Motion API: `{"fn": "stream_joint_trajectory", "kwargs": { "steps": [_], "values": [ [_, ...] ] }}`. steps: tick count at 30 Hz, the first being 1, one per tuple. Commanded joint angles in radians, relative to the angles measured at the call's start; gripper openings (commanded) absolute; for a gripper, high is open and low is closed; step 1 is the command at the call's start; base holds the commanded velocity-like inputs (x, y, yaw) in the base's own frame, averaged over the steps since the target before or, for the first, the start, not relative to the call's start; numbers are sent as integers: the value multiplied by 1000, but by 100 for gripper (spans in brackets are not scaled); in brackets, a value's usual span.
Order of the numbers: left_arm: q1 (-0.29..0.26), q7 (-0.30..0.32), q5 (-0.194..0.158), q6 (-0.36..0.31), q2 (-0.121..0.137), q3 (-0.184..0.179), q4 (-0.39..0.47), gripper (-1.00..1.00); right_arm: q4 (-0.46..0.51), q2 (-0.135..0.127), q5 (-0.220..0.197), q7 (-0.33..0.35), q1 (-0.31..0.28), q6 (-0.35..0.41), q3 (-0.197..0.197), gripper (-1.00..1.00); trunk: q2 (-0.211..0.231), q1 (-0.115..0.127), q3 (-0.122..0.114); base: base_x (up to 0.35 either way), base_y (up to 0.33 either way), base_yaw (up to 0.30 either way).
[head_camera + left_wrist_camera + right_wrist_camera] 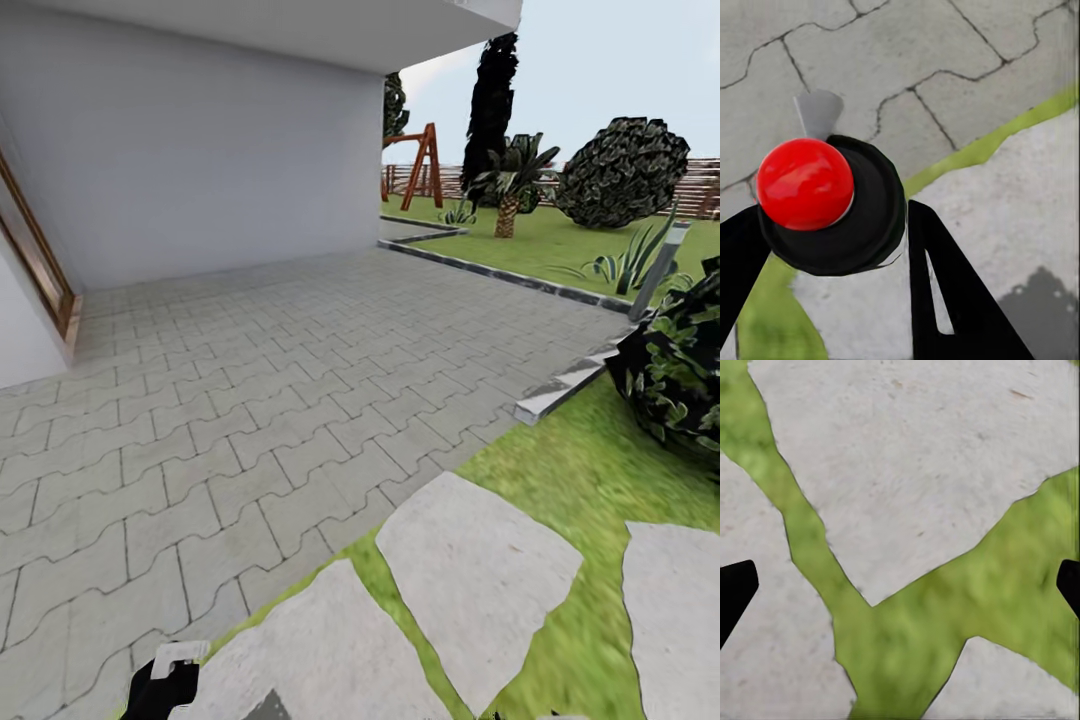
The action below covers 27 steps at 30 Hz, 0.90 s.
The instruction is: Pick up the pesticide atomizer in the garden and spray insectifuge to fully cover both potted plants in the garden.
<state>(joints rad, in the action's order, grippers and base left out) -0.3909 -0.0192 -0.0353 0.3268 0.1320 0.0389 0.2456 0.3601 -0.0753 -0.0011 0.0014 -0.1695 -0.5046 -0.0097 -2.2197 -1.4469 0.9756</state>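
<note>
While left gripper [832,225] clasps one pesticide atomizer [874,206], red knob up, 7 o'clock | one open paved patio [250,380] 9–12 o'clock | three stepping slabs [480,580] 5–6 o'clock | kerb [560,390] 2 o'clock | right gripper [900,585] spread, empty

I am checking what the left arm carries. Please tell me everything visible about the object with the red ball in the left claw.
In the left wrist view, the object with the red ball sits between the two black fingers of the left claw. It has a glossy red ball on a round black body that looks like smooth plastic, and a small grey flat tab pokes out beyond it. The fingers press against the black body on both sides. It hangs above grey paving stones and a strip of grass. Its lower part is hidden.
</note>
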Motion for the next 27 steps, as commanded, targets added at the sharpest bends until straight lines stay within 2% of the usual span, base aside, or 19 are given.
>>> {"fn": "stream_joint_trajectory", "kwargs": {
  "steps": [1,10,27],
  "values": [
    [0,0,-4,3,0,2,0,-100,-1,0,0,0,-1,-3,-1,100,0,0,0,0,0,-281],
    [0,5,-6,10,-2,2,-46,-100,-3,0,1,-3,-1,-3,-1,100,0,0,-5,0,0,-284],
    [1,5,-5,21,1,3,-77,-100,-14,0,1,-4,-1,-3,0,100,0,0,-15,0,0,-285]
  ]
}}
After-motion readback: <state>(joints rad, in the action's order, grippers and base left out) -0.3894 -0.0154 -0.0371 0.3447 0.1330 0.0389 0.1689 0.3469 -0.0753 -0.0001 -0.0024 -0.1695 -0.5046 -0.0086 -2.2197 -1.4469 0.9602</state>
